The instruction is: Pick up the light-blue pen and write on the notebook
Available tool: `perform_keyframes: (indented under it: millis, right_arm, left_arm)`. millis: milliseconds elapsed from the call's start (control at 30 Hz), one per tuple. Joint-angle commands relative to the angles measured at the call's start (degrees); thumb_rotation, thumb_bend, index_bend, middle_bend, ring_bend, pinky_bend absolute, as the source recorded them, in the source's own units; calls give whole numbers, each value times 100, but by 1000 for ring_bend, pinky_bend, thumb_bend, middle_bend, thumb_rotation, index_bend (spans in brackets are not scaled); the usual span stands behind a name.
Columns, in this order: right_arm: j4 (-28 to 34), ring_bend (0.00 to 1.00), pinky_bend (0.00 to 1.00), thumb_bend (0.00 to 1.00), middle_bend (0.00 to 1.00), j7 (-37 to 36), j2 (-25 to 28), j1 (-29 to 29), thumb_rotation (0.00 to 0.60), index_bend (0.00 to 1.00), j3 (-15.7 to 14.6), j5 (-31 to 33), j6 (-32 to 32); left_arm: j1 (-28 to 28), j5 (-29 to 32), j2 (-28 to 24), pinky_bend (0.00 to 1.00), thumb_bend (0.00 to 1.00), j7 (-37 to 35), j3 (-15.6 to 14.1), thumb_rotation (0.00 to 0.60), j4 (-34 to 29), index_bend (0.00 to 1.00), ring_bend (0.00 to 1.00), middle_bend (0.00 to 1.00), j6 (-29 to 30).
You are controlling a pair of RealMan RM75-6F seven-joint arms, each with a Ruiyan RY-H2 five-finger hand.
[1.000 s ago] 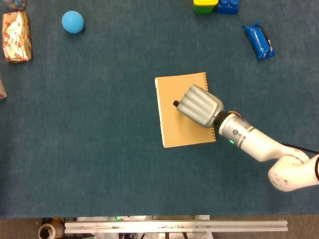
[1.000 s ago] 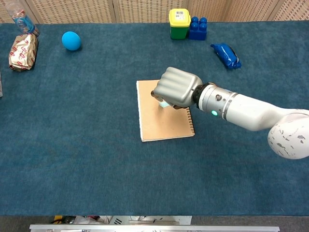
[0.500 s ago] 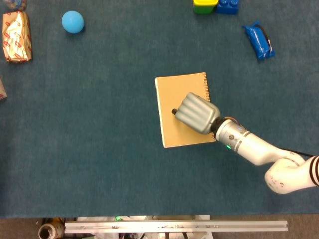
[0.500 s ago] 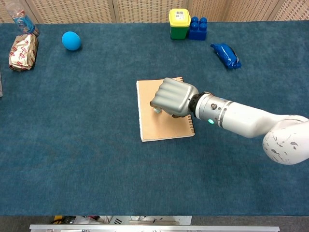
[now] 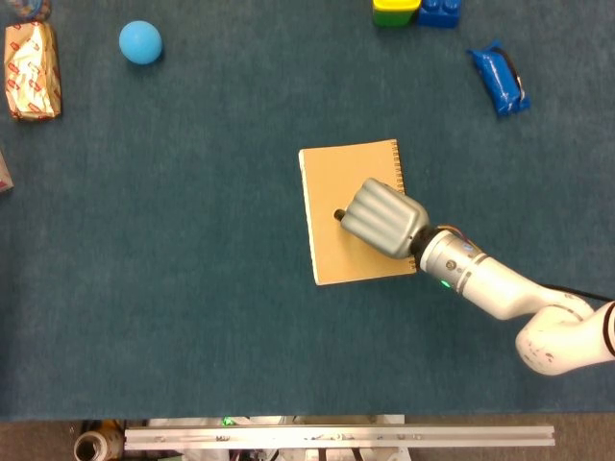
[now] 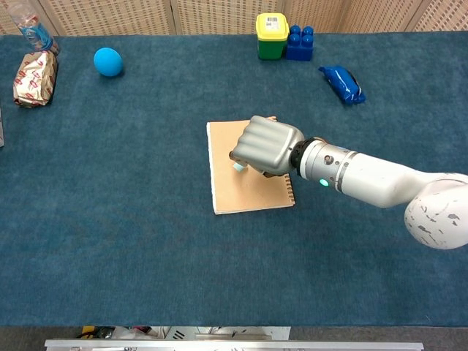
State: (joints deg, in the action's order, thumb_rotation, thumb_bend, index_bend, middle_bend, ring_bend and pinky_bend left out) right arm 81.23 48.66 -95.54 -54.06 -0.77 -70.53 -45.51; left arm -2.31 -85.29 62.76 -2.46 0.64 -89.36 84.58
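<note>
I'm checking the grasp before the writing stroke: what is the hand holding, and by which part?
The right hand holds the light-blue pen in a closed fist around its barrel; only the tip shows, over the notebook.

light-blue pen (image 6: 239, 167) mostly inside right hand (image 6: 266, 145)

Both views are evenly and brightly lit from above, with only a soft, short shadow under the robot hand (image 6: 265, 145) on the notebook (image 6: 238, 186). The counter (image 5: 192, 288) shows no glare. Focus is sharp throughout; slight grain, no visible edge distortion.
</note>
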Motion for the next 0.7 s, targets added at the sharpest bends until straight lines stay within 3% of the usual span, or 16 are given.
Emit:
perform_keyframes:
  millis: [33,700]
  right_arm:
    - [30,1000,1000,795,1000,-9,32,9,545,426,1,-14,-23]
    - [-213,1000,1000,795,1000,47,-186,-60,545,426,34,87,78]
  left_arm:
    - [-4,-4,-1,122,343,9,-1,600,-10,186,227,272,-5]
    - [14,9,-36,122,343,-14,1,600,-17,186,227,272,16]
